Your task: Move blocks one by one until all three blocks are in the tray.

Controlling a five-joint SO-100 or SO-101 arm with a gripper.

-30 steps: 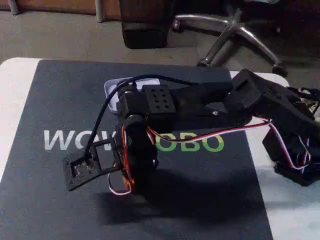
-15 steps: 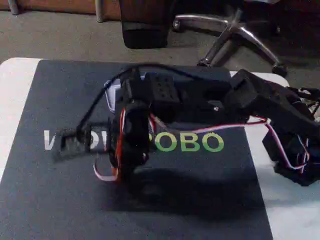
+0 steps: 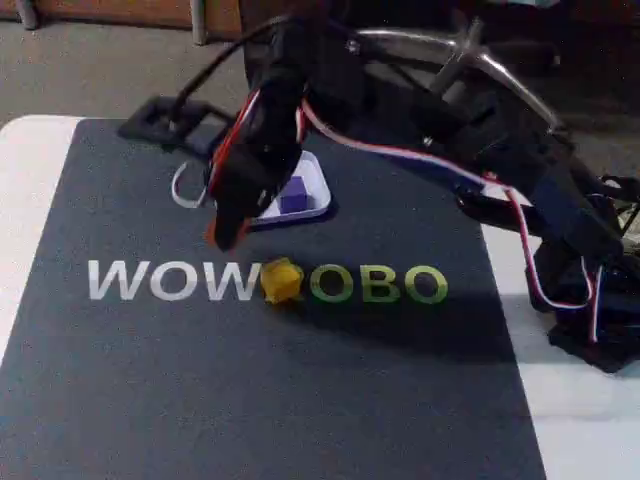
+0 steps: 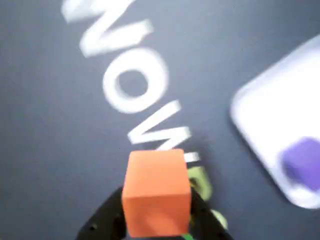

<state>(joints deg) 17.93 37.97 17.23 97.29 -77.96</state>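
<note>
Since a second ago your arm has lifted off the mat and swung toward the far side, uncovering the yellow block (image 3: 281, 281), which sits on the mat's lettering between the white and green letters. In the wrist view the gripper (image 4: 157, 220) is clamped on the orange block (image 4: 156, 192), its two black fingers pressing opposite side faces while the cube's top and front stand proud of them. In the fixed view that block shows as an orange patch (image 3: 219, 233) at the arm's tip, raised over the mat just beside the near-left corner of the tray (image 3: 318, 187). The purple block (image 3: 293, 195) already lies inside the tray; the wrist view shows it (image 4: 303, 162) against the tray's pale floor (image 4: 272, 117). These cubes look light, stiff and matte, so a modest squeeze on flat parallel faces should hold without slipping. Take the yellow one the same way, square across two sides, not corner to corner. The tray looks shallow and light, so a nudge to its rim could shift it.
</note>
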